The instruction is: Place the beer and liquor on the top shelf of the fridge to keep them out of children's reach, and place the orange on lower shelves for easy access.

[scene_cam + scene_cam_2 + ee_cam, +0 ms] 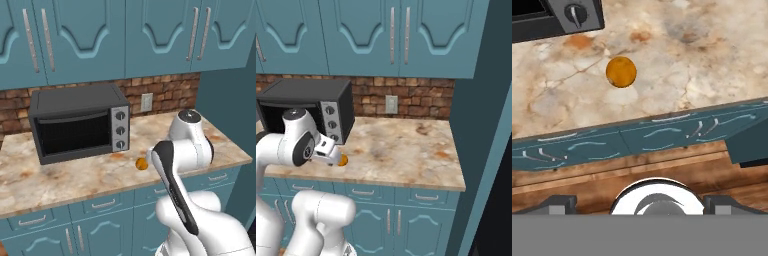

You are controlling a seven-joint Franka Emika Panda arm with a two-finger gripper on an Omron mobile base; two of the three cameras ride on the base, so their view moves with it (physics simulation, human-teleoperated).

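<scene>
1. Orange (621,71) targeted; my claw (640,202) stands wide, empty.
2. It lies ahead of the claw, well apart, alone on the tabletop (712,75).
3. Oven (80,122) sits near behind it; approach probably from the tabletop's front edge.

The orange (621,71), a small round ball, rests on the marbled countertop (677,75) near the oven's (75,122) front corner
</scene>
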